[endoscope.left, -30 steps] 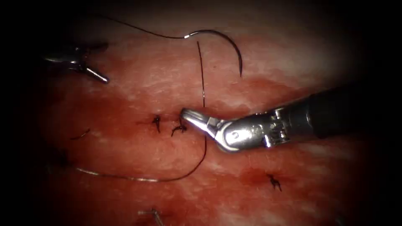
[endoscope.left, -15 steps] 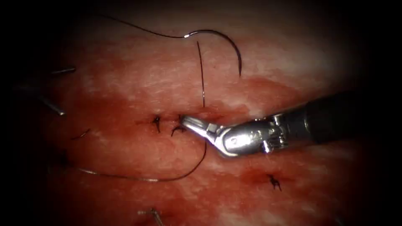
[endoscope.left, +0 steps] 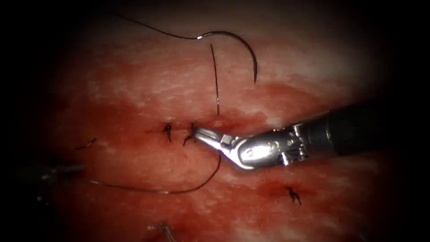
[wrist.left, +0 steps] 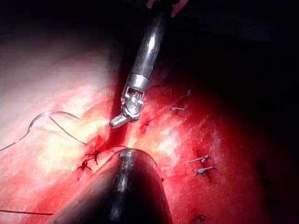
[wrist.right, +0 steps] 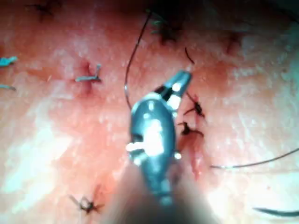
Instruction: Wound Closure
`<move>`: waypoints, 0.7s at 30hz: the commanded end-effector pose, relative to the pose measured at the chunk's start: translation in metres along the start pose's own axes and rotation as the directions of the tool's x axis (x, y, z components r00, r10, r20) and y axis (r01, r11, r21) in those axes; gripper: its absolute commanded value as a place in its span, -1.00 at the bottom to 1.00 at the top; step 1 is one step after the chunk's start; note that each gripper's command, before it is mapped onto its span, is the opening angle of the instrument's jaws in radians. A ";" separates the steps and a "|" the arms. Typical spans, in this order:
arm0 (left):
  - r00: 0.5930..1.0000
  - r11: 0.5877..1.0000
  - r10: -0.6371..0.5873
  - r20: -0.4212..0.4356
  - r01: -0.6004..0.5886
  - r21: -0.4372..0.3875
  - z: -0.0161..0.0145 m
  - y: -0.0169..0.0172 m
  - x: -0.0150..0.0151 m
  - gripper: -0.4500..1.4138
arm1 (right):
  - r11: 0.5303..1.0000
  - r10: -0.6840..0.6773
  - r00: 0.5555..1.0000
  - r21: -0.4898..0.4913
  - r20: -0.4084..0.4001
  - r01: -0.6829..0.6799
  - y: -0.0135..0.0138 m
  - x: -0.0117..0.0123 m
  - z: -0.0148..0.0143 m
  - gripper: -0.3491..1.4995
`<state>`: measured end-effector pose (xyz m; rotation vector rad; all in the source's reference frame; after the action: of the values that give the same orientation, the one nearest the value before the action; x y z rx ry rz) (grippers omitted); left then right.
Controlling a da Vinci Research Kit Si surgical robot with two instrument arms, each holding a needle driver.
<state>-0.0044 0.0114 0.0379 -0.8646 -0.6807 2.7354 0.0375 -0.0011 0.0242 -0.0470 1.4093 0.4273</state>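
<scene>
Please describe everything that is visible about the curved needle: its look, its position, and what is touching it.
The needle is a thin, dark, metal-looking arc lying free on the pale tissue, above the cut, not driven into it. Its blunt end, at the left, joins the thread, with a small bright glint at the joint; its point hangs down at the right. Neither tool holds it: the right tool is lower down at the cut, by the knots. The left wrist view also shows the needle resting on pale tissue.

I see a few small blue-green tied stitches lying close together. Another tied stitch sits near the endoscope view's lower edge.
</scene>
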 end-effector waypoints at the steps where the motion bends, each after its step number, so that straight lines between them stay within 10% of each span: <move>1: 1.000 1.000 0.002 0.001 -0.002 0.001 0.0008 0.0000 0.0000 0.42 | 1.000 0.001 1.000 0.001 0.000 -0.001 -0.0006 -0.0005 0.0003 -0.29; 6: 0.994 0.997 0.048 0.096 -0.053 0.050 0.0053 -0.0009 -0.0001 0.15 | 1.000 0.001 1.000 0.000 0.001 -0.001 -0.0008 -0.0003 0.0003 -0.27; 11: 0.980 0.994 0.064 0.189 -0.078 0.071 0.0062 -0.0018 -0.0015 -0.98 | 1.000 0.001 1.000 0.000 0.001 -0.001 -0.0010 -0.0002 0.0003 -0.25; 21: 0.963 0.996 0.007 0.270 -0.030 0.079 0.0061 -0.0032 -0.0028 -1.00 | 1.000 0.001 1.000 0.000 0.001 -0.001 -0.0013 0.0001 0.0003 -0.23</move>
<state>-0.0051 0.0116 0.0445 -0.4873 -0.6011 2.9043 0.0378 -0.0017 0.0234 -0.0476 1.4088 0.4286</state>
